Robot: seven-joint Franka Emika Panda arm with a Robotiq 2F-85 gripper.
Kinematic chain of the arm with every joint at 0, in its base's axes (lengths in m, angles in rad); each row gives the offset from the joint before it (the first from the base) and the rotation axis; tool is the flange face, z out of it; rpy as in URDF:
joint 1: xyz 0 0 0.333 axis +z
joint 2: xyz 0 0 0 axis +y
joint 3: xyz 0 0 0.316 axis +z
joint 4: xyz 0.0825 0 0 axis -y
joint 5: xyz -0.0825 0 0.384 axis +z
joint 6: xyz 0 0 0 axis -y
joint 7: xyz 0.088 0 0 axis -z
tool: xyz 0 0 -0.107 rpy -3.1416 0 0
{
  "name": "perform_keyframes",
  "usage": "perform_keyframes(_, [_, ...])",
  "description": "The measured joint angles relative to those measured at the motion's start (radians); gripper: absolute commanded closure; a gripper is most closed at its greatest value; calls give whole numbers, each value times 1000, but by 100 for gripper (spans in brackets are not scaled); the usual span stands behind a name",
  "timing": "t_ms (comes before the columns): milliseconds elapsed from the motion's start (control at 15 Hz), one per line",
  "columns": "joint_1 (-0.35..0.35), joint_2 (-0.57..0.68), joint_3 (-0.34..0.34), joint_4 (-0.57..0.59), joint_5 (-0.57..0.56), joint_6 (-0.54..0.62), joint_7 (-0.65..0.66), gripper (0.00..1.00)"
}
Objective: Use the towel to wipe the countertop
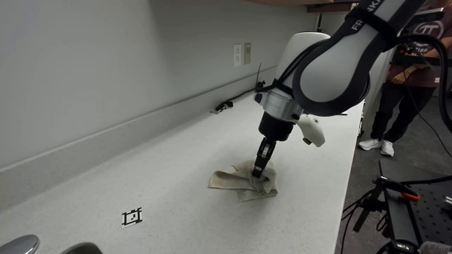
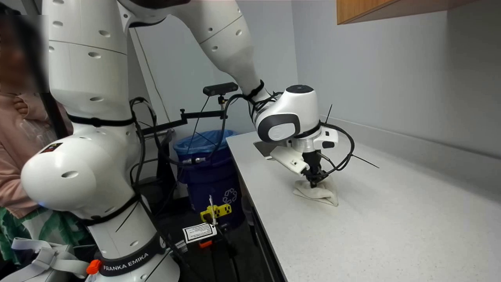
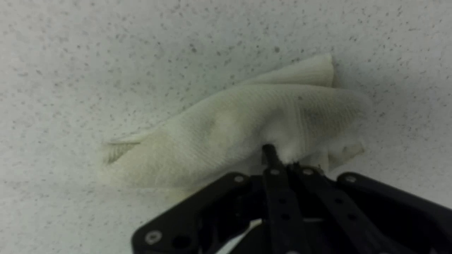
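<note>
In my wrist view the gripper (image 3: 282,158) hides part of the towel (image 3: 212,137). In an exterior view I can't read the white tag (image 2: 199,232), too finely printed, and the person in pink (image 2: 11,152) has a blurred face.

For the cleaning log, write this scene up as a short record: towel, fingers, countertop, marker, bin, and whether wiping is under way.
Towel: beige, rumpled, with overlapping folds, lying on the countertop
Fingers: pointing down, closed on a bunched part of the towel
Countertop: pale, speckled, with a low backsplash along the wall
Marker: black-and-white square, flat on the countertop, apart from the towel
Bin: blue, bag-lined, on the floor beside the counter
Wiping: towel is in place; motion cannot be told from stills
</note>
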Motion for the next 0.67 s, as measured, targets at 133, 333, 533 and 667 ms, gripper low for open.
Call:
perform_keyframes(133, [-36,3,17,-1,28,0,-6,99])
perform_keyframes(333, [-80,5,20,-10,48,0,-9,99])
perform_keyframes(533, [-109,4,3,-22,50,24,-9,99])
perform_keyframes(667, [-120,1,-19,-40,50,69,-9,99])
